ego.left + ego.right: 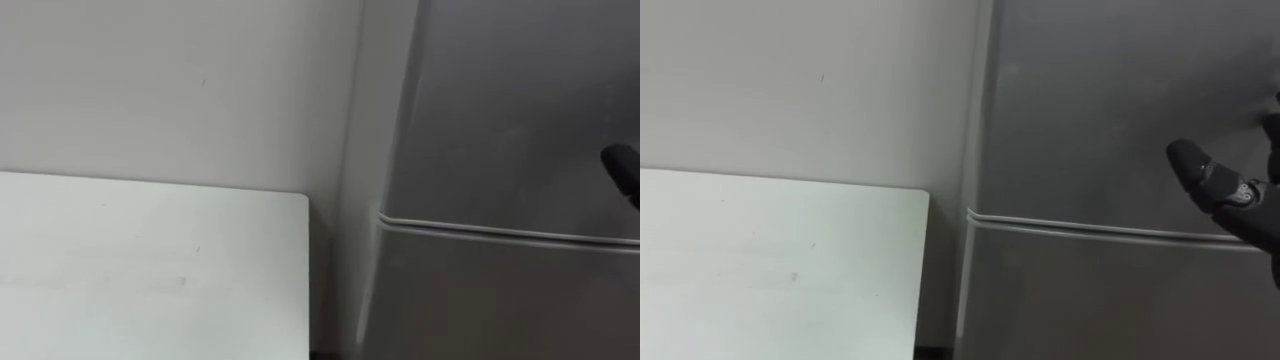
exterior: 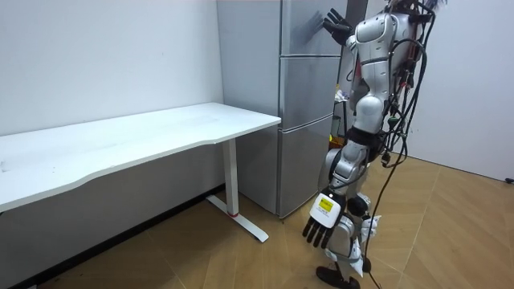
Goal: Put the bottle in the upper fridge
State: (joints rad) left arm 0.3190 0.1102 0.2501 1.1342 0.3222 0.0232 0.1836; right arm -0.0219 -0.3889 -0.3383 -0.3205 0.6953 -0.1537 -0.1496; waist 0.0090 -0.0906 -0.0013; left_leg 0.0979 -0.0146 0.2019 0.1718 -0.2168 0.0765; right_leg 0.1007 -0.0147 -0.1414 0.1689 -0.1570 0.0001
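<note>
Room view: right hand (image 2: 334, 24) spread wide at the upper fridge door (image 2: 307, 30), left hand (image 2: 320, 225) hanging slack; better to hook the door's edge.

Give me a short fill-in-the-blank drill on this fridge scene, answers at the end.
1. The right hand is up in front of the fridge's ___ door.
2. All three fridge doors are ___.
3. The left hand hangs low, fingers relaxed, holding ___.
4. The table beside the fridge is ___ in colour.
Missing words: upper; shut; nothing; white.
</note>
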